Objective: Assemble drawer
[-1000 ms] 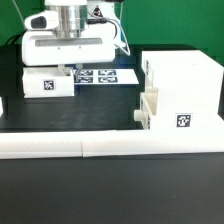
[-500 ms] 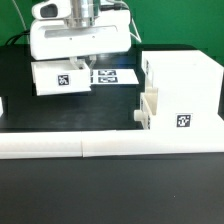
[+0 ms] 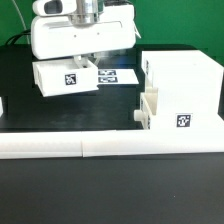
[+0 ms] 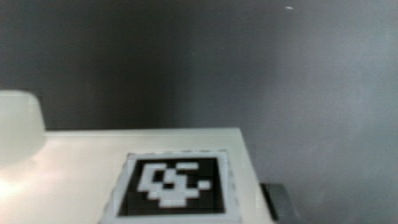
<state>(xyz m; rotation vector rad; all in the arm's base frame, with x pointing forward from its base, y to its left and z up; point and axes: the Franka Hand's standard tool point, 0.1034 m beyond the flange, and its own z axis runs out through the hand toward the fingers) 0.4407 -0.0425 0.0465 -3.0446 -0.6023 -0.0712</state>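
Note:
My gripper (image 3: 86, 62) is shut on a small white drawer tray (image 3: 66, 78) and holds it tilted, lifted off the black table at the exterior view's upper left. The tray's tagged face points toward the camera. In the wrist view the tray's white surface and its tag (image 4: 175, 183) fill the lower part, with a rounded white piece (image 4: 15, 125) beside them. The large white housing (image 3: 185, 85) stands at the exterior view's right. A second tray (image 3: 150, 108) sits in its side, with the knob (image 3: 138, 117) sticking out.
A long white bar (image 3: 100, 148) runs across the middle of the table. The marker board (image 3: 112, 75) lies flat behind the held tray. A white part (image 3: 2, 105) shows at the exterior view's left edge. The robot's white wrist body (image 3: 80, 35) hangs above the tray.
The gripper has risen and shifted toward the exterior view's right with the tray in it; the tray has left the table and now hangs tilted.

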